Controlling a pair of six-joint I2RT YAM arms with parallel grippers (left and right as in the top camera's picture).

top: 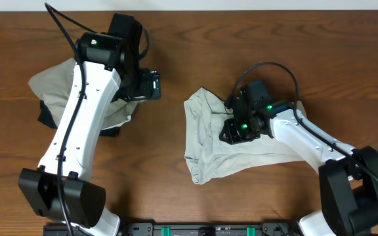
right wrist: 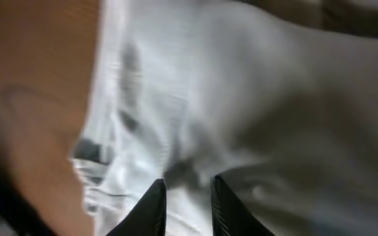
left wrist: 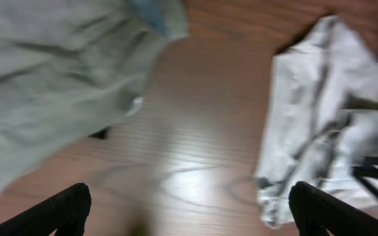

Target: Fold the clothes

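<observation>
1. The pale cream garment point(top: 210, 149) lies crumpled on the table point(top: 176, 39), right of centre. Its left edge is bunched into a ridge and a long tail runs off under your right arm.
2. The right gripper point(right wrist: 188, 196) sits low over the upper middle of that garment. Its jaws are narrow, with cloth right at the tips. The wrist view is blurred, so you cannot tell whether a fold is pinched or the tips only rest on it.
3. That placement looks like letting go of a layer just folded over. Judge it as a fold under way, since a layer already lies over toward the left edge.
4. The khaki garment point(top: 52, 80) lies well apart at the far left, heaped over something dark point(top: 44, 117) and partly hidden by your left arm. It appears set aside while the pale one is worked.
5. The left gripper point(left wrist: 189, 215) hangs wide open over bare wood just beside the khaki heap, holding nothing and facing the pale garment.
6. For room, you have a clear strip of wood between the two garments, plus bare table beyond the pale one's far edge. Its lower corner lies nearer the table's front edge, so drag away from there
</observation>
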